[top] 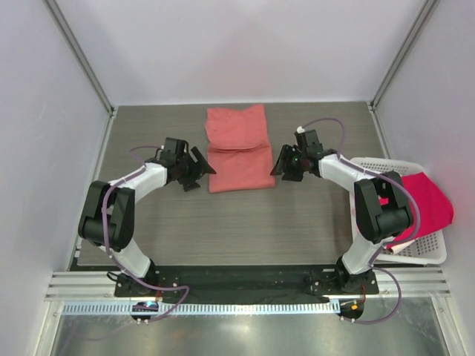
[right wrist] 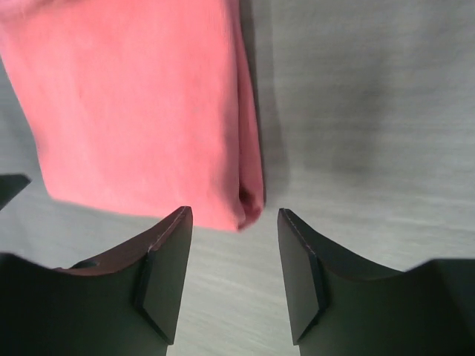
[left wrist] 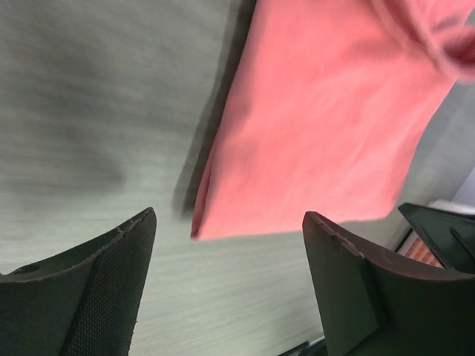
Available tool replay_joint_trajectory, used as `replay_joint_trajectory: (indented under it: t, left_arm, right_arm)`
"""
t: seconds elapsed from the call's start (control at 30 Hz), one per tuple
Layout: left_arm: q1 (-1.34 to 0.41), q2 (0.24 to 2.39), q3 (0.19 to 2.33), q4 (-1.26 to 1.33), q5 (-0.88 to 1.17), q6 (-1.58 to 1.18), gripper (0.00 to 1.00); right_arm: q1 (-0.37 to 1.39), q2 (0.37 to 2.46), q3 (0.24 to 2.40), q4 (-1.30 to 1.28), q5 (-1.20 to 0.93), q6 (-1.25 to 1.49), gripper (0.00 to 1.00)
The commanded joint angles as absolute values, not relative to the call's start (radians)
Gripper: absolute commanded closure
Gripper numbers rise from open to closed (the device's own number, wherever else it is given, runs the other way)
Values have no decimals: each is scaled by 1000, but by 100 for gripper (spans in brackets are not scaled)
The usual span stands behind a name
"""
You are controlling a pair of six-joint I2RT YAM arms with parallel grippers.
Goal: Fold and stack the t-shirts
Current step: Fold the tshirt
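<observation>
With the left gripper [top: 196, 169] and right gripper [top: 283, 165] both open and empty, flanking the folded salmon t-shirt [top: 239, 148] at the table's far middle, I'd worry a careless sideways brush could drag its near fold undone.

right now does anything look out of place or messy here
The crimson-pink shirt lies unfolded at the right, mostly inside the white basket with an edge hanging over the rim. The salmon shirt is folded mid-table, but its far part sits slightly askew of the near fold.
</observation>
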State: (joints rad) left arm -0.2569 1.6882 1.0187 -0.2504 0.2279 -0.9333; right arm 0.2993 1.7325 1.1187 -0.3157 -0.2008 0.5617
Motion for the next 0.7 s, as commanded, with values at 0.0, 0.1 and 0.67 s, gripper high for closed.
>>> replay_joint_trajectory:
  t: [0.0, 0.1, 0.67]
  left_arm:
    - [-285, 1622, 942, -170, 245, -925, 20]
    - [-287, 1618, 905, -147, 273, -934, 25]
    - [-307, 1701, 841, -69, 299, -973, 48]
  right_arm:
    - [305, 1668, 1007, -145, -339, 589, 44]
    - [305, 1678, 970, -115, -370, 591, 41]
    - [307, 1839, 970, -75, -322, 621, 66]
